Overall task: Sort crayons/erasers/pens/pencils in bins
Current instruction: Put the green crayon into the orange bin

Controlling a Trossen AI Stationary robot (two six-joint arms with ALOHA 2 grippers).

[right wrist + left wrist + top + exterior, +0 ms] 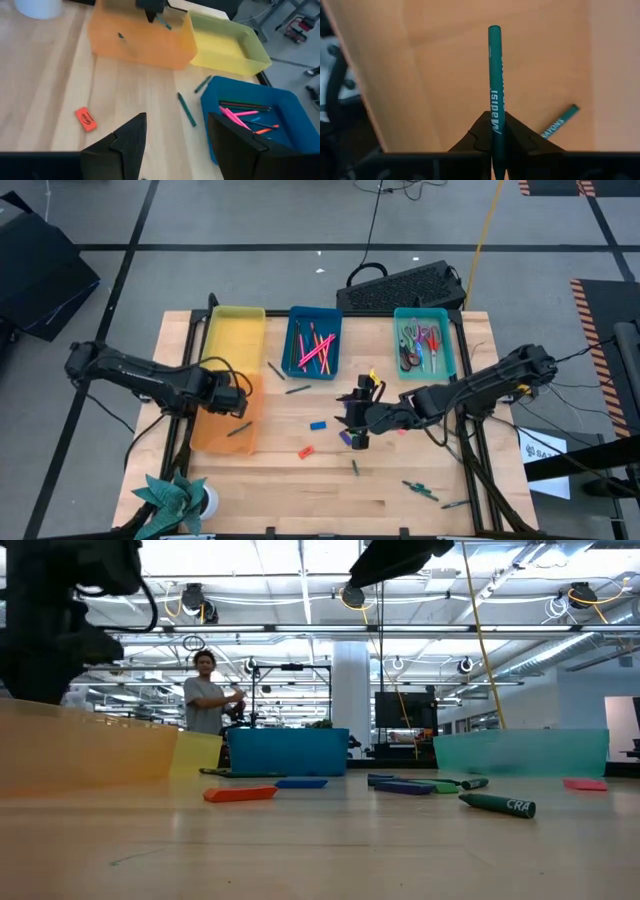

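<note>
My left gripper [238,402] hangs over the translucent orange bin [222,430], shut on a teal-green crayon [494,75]. A second green crayon [560,122] lies on that bin's floor. My right gripper [175,145] is open over the table's middle with nothing between its fingers. Near it lie a red eraser [86,119], a blue eraser [318,424] and a purple eraser [405,787]. The yellow bin [236,330], the blue bin [313,345] with pink and red sticks, and the teal bin [425,342] stand along the far side. My left gripper pinches the crayon between its two fingers near one end [497,131]. The rest of the stick runs straight out past the fingertips to its free end [494,30]. The fingers come from above, and the crayon hangs clear above the orange bin's floor.
A black case-like object lies beyond the bins. Loose green sticks lie between the yellow and blue bins [276,370] and at the near right [420,490]. A green paper plant and white cup [190,498] stand at the near left. A person [205,690] stands in the room behind.
</note>
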